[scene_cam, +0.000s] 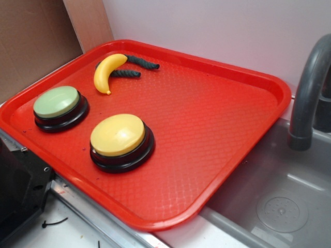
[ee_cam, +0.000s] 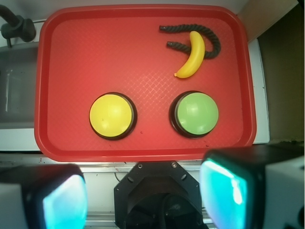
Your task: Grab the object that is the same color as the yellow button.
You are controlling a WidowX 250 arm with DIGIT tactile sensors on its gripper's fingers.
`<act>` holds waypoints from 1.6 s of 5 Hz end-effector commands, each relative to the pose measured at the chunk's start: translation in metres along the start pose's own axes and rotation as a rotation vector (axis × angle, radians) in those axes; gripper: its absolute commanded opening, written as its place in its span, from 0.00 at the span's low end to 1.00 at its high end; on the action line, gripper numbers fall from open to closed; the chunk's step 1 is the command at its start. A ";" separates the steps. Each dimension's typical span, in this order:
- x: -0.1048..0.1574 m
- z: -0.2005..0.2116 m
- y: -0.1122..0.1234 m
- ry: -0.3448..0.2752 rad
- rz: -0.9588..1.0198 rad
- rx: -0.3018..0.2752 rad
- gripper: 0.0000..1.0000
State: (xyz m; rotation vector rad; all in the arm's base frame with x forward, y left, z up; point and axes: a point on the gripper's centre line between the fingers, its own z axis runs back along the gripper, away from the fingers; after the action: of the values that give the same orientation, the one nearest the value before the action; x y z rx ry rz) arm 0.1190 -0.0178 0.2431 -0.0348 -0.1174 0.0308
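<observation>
A small yellow toy banana (scene_cam: pixel 107 71) lies at the far left of the red tray (scene_cam: pixel 217 103), resting across a dark grey twisted rope piece (scene_cam: pixel 135 66). In the wrist view the banana (ee_cam: pixel 193 55) is at the upper right over the rope (ee_cam: pixel 190 28). The yellow button (scene_cam: pixel 118 135) on its black base sits near the tray's front edge; in the wrist view it (ee_cam: pixel 111 115) is left of centre. My gripper (ee_cam: pixel 145 200) is open and empty, high above and behind the tray's near edge; its pads (ee_cam: pixel 224 193) are far apart. It is out of the exterior view.
A pale green button (scene_cam: pixel 57 102) on a black base stands left of the yellow one, and shows in the wrist view (ee_cam: pixel 196 113). A grey sink (scene_cam: pixel 279 196) with a dark faucet (scene_cam: pixel 307 88) lies right of the tray. A brown board (scene_cam: pixel 36 41) stands behind.
</observation>
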 end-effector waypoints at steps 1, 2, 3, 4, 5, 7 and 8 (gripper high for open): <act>0.000 0.000 0.000 0.000 0.000 0.000 1.00; 0.016 -0.005 0.011 -0.039 0.047 -0.024 1.00; 0.038 -0.023 0.033 -0.106 0.137 0.059 1.00; 0.051 -0.047 0.052 -0.106 0.196 0.030 1.00; 0.069 -0.073 0.077 -0.156 0.304 0.071 1.00; 0.091 -0.131 0.113 -0.214 0.513 0.200 1.00; 0.102 -0.160 0.121 -0.257 0.530 0.208 1.00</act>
State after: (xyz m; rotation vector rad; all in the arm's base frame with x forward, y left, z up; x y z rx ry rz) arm 0.2353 0.0923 0.0797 0.1416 -0.3154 0.5644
